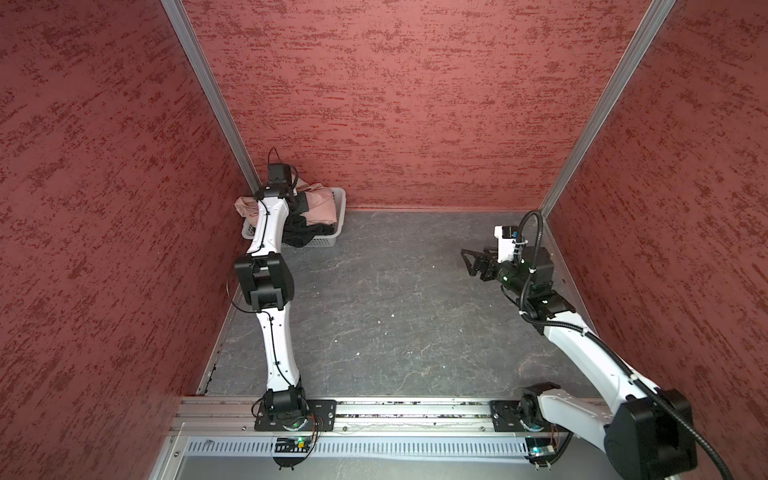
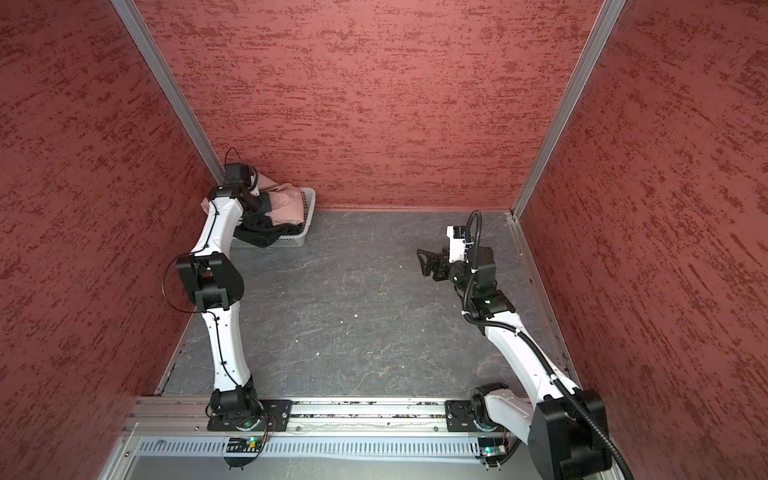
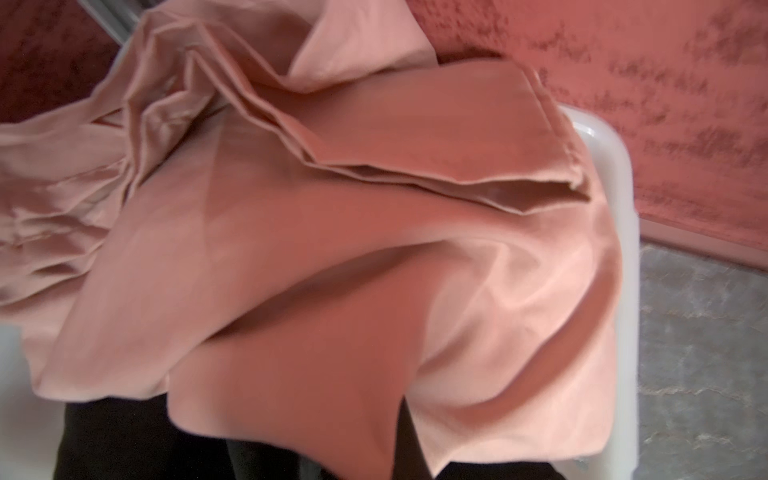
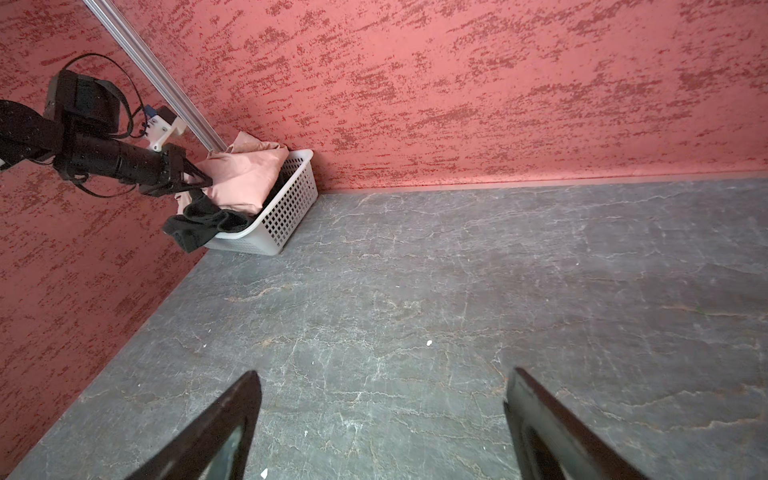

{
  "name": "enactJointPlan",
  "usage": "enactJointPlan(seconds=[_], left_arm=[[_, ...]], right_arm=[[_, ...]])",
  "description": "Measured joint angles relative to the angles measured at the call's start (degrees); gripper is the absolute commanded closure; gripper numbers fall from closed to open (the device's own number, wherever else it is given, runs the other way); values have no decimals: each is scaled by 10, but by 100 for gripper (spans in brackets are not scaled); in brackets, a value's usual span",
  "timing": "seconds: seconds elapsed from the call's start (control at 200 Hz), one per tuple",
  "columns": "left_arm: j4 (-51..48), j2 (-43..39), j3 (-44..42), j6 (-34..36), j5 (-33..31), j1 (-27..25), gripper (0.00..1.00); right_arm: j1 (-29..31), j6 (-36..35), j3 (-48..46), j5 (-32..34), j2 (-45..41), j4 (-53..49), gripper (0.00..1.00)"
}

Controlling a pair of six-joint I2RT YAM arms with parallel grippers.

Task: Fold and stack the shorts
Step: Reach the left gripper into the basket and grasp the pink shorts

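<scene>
Red walls (image 1: 395, 104): rough, streaky plaster finish on three sides, darker red flecks over a paler rose ground.
Posts (image 1: 212, 104): bare aluminium strips running up both back corners.
Floor (image 1: 395, 299): one grey slab, marbled with pale and rusty veins, matt, with a few white specks (image 1: 390, 314) scattered near the middle. In both top views most of it lies open between the two arms.
Rail (image 1: 395, 409): metal track along the near edge, with both arm bases bolted to it.
Basket (image 4: 286, 212): white perforated plastic, pushed into the far left corner, its back against the rear wall.
Pink shorts (image 4: 245, 174): heaped in the basket above the rim, crumpled. One end spills over the basket's left end toward the side wall. The left wrist view is filled by their folds (image 3: 374, 249), somewhat blurred, with a hemmed edge across the top.
Black shorts (image 4: 199, 224): under the pink ones in the same basket, with a lobe hanging out over the near rim. In a top view (image 1: 299, 235) they show as a dark mass beside the left forearm.
Left gripper (image 4: 203, 178): stretched over the basket, jaws drawn together to a point and pinched into the pink cloth at the side of the heap.
Right gripper (image 1: 471, 262): held above the floor on the right, well apart from the basket and pointing toward the middle. The jaws are spread wide, and the right wrist view (image 4: 382, 374) shows only grey slab between its two fingers (image 4: 232, 415).
</scene>
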Motion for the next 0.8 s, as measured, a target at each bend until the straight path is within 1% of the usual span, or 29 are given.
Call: enactJointPlan(seconds=[0.235,0.381,0.476,0.606,0.711,0.796], left_arm=[[-1,-3,3,21,1,5,100],[-5,-36,5,26,31,5,100],[-8,-68,30,31,46,5,100],[-11,-125,91,40,62,1,100],[-26,-174,149,51,80,-23,100],[-42,-224,165,62,87,-80,100]], right_arm=[[6,10,0,0,16,15,9],[11,10,0,0,22,26,9],[12,10,0,-2,28,32,9],[12,10,0,-6,39,37,8],[12,6,1,-7,43,49,8],[12,-3,14,-6,52,46,7]])
